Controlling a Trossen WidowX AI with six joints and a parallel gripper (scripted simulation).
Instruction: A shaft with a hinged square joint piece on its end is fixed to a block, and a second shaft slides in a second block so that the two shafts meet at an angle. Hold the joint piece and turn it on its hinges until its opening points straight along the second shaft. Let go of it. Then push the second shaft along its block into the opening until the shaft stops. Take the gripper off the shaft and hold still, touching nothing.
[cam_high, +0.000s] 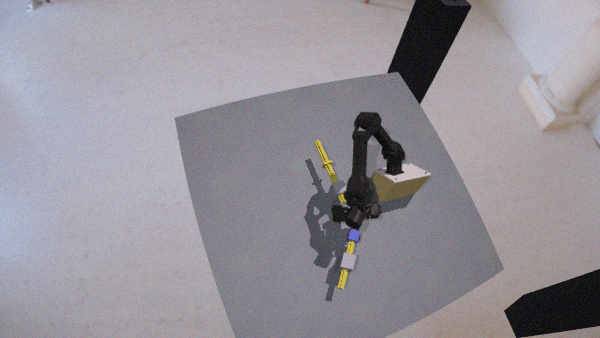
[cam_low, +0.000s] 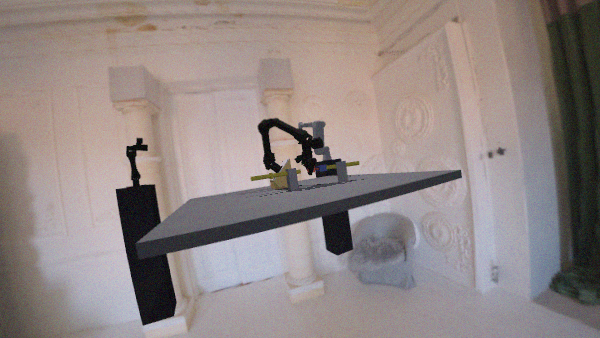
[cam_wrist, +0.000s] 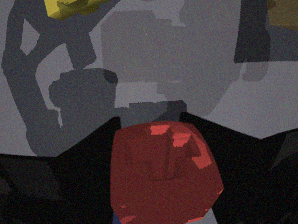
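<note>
The red square joint piece (cam_wrist: 160, 165) fills the space between the black fingers; my gripper (cam_wrist: 150, 120) (cam_low: 313, 170) is shut on it. In the top view the hand hides nearly all of it. A blue hinge part (cam_high: 354, 235) (cam_low: 322, 168) joins it to the fixed yellow shaft (cam_high: 342, 280) (cam_low: 353, 164), which runs through a grey block (cam_high: 349, 261) (cam_low: 342, 172). The second yellow shaft (cam_high: 322, 154) (cam_low: 262, 178) (cam_wrist: 65, 7) lies at an angle in its own grey block (cam_high: 340, 188) (cam_low: 293, 181), its near end apart from the joint piece. The opening's exact direction cannot be told.
The arm's tan base block with a white top (cam_high: 402, 174) stands beside the arm on the grey table (cam_high: 250, 150) (cam_low: 210, 220). Black pillars (cam_high: 427, 50) (cam_low: 145, 250) stand by the table's edges. The arm's shadow falls beside the shafts.
</note>
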